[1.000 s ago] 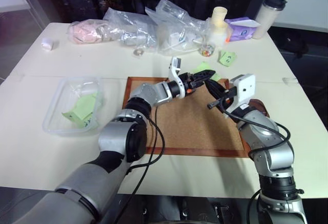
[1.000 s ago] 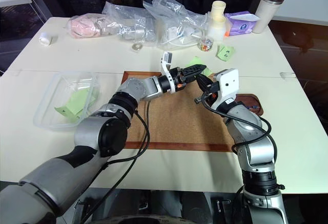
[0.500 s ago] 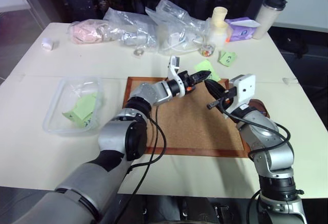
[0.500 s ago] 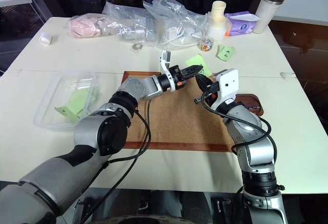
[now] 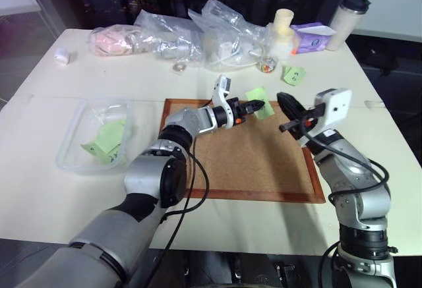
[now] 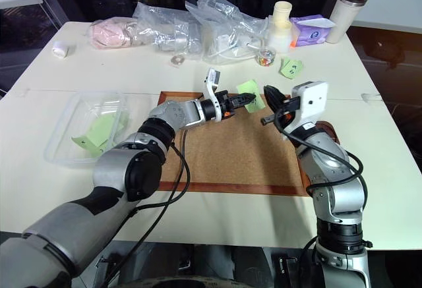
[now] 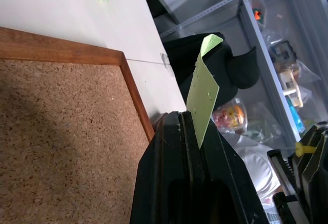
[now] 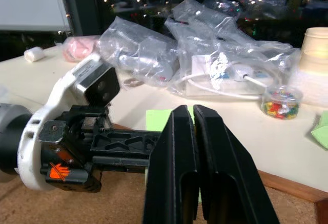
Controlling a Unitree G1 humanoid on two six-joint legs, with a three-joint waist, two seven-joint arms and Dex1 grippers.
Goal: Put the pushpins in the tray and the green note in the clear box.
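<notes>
The left end effector is pinching the green note by its left side, holding it upright over the far edge of the cork board. The right end effector is hovering just beside it with fingers pressed together, gripping a pushpin. The clear box is sitting well apart on the tabletop at the left, containing another green sheet.
</notes>
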